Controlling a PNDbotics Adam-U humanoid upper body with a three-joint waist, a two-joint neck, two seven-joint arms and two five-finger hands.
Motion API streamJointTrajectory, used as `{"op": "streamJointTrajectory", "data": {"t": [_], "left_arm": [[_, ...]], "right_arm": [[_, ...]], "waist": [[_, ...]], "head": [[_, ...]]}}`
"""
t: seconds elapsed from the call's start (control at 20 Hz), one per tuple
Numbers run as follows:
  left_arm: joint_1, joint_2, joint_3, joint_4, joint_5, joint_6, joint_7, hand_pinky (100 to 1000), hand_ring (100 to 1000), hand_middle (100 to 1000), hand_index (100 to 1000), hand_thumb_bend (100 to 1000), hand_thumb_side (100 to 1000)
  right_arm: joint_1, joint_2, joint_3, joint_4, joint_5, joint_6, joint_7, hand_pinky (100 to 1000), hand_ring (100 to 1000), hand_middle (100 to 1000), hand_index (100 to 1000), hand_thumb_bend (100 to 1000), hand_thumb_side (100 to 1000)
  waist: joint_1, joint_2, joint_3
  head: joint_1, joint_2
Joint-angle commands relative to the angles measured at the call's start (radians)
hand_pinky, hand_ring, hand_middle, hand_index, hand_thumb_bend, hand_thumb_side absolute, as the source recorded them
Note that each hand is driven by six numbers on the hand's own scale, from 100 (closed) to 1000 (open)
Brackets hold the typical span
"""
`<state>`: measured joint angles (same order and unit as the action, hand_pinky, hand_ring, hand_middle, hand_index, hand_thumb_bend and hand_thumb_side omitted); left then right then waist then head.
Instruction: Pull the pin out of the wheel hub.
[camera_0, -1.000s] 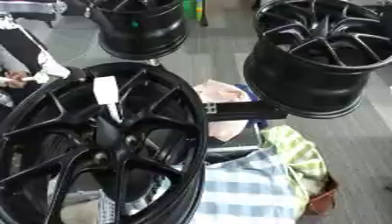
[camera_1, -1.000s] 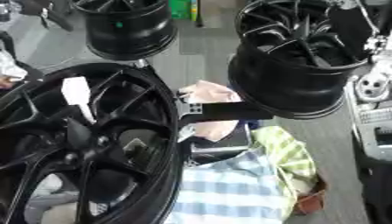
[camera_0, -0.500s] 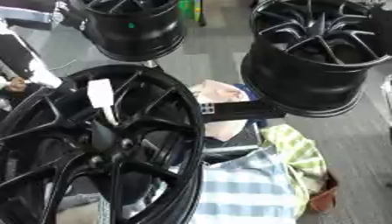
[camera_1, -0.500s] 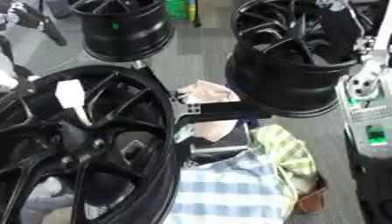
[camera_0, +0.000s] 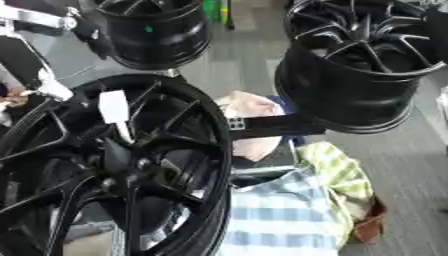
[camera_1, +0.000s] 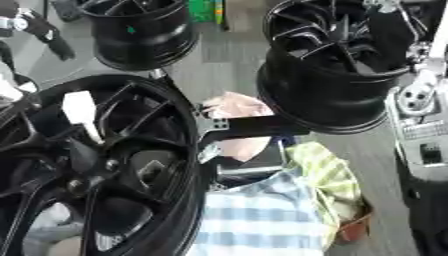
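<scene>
Wheel hub (camera_0: 105, 165) runs off frame; pin indistinct, hand state cannot be told.

black wheel hub (camera_0: 114, 165) — white tag (camera_0: 114, 106) on spoke, checked cloth (camera_0: 280, 215)

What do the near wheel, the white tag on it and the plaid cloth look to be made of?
Near wheel: likely cast metal with a glossy black coat, judging by the rigid thin spokes and light glints.
White tag: matte and flat, paper or plastic; cannot tell which.
Plaid cloth: woven fabric, soft folds, blue and white checks.
</scene>
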<state>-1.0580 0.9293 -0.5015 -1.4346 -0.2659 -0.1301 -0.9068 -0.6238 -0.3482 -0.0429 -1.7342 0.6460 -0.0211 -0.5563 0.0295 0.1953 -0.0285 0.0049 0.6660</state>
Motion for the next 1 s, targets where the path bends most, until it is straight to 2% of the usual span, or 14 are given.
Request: {"op": "streamJointTrajectory", "data": {"t": [0.05, 0.4, 1.0], "left_arm": [[-0.024, 0.007, 0.006, 0.009, -0.017, 0.026, 0.0, 880, 827, 752, 886, 565, 457], [-0.036, -0.03, 0.005, 0.055, -0.075, 0.057, 0.0, 890, 846, 780, 894, 588, 437], [-0.033, -0.07, 0.011, 0.119, -0.135, 0.059, 0.0, 905, 872, 817, 905, 596, 450]], "right_arm": [[-0.012, -0.02, -0.005, -0.008, -0.008, 0.0, -0.004, 752, 746, 687, 810, 100, 459], [-0.013, -0.019, -0.007, -0.006, -0.014, 0.0, -0.006, 752, 746, 687, 810, 100, 460], [-0.017, -0.023, -0.011, -0.006, -0.031, 0.002, -0.015, 751, 746, 686, 810, 100, 497]], "waist": [[-0.001, -0.014, -0.001], [-0.005, -0.009, -0.005], [-0.005, 0.01, -0.015]], "head": [[0.002, -0.014], [0.01, -0.013], [0.022, -0.021]]}}
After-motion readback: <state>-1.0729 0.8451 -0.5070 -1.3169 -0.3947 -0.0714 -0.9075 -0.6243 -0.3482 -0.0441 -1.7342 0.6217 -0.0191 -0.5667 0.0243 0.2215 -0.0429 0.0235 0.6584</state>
